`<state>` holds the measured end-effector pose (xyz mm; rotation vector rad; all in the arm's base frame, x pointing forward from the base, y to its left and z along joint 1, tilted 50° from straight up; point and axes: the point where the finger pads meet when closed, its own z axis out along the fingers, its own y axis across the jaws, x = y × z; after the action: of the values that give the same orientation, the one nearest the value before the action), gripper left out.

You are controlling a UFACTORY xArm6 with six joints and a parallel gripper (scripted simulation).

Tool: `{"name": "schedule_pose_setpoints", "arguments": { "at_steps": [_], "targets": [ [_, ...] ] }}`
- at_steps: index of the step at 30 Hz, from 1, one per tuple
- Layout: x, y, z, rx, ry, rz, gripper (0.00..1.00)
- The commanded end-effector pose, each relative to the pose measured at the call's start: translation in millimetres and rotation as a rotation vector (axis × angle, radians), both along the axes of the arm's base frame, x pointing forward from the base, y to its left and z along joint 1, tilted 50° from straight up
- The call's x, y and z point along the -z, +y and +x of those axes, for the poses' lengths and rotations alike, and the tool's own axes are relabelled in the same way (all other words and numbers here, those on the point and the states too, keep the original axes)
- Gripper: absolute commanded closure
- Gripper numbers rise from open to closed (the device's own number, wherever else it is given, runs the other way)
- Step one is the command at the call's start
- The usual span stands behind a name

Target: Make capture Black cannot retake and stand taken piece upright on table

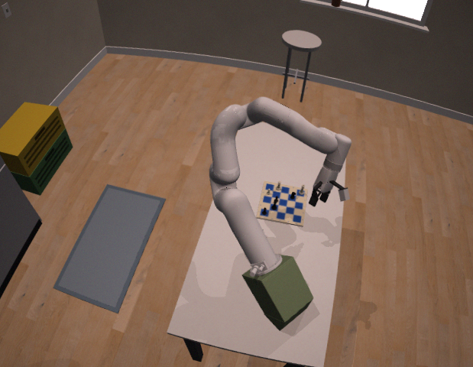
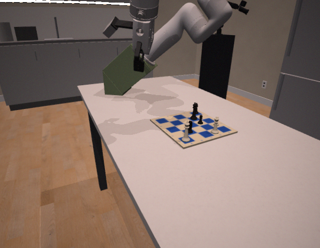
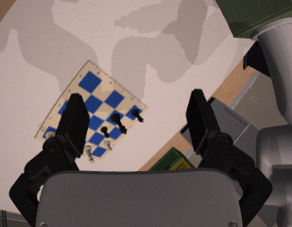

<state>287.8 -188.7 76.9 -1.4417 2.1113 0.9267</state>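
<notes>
A small blue-and-cream chessboard lies on the white table; it also shows in the exterior view and the wrist view. A tall black piece and two small black pieces stand upright on it. Two tall white pieces stand upright near the board's near edge in that view. My gripper is open and empty. It hangs high above the table, off to one side of the board, with its fingers spread wide in the wrist view.
The arm's green base box stands on the table's end. The table edge runs close beside the gripper's side of the board. A stool, stacked yellow and green crates and a grey mat are on the floor.
</notes>
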Motion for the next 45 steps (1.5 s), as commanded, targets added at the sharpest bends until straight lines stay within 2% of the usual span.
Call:
{"name": "schedule_pose_setpoints", "arguments": {
  "at_steps": [1, 19, 24, 28, 32, 34, 37, 40, 41, 42, 43, 44, 45],
  "targets": [
    [-0.6, -1.2, 0.3, 0.001, -0.002, -0.002, 0.0],
    [-0.7, -1.0, 0.4, 0.001, -0.002, -0.003, 0.0],
    [-4.4, 4.1, 2.8, 0.002, -0.007, -0.032, 0.0],
    [-13.0, 17.3, 7.9, 0.006, -0.024, -0.104, 0.0],
    [-26.4, 43.5, 15.4, 0.012, -0.046, -0.231, 0.0],
    [-26.4, 43.5, 15.4, 0.012, -0.046, -0.231, 0.0],
    [-40.9, 70.0, 23.3, 0.023, -0.083, -0.363, 0.0],
    [-46.6, 79.8, 26.3, 0.029, -0.1, -0.411, 0.0],
    [-52.4, 89.9, 29.9, 0.031, -0.11, -0.463, 0.0],
    [-52.4, 89.9, 29.9, 0.031, -0.11, -0.463, 0.0],
    [-58.8, 100.7, 33.6, 0.036, -0.128, -0.514, 0.0],
    [-58.8, 100.7, 33.6, 0.036, -0.128, -0.514, 0.0],
    [-63.4, 109.6, 36.0, 0.037, -0.132, -0.557, 0.0]
  ]
}}
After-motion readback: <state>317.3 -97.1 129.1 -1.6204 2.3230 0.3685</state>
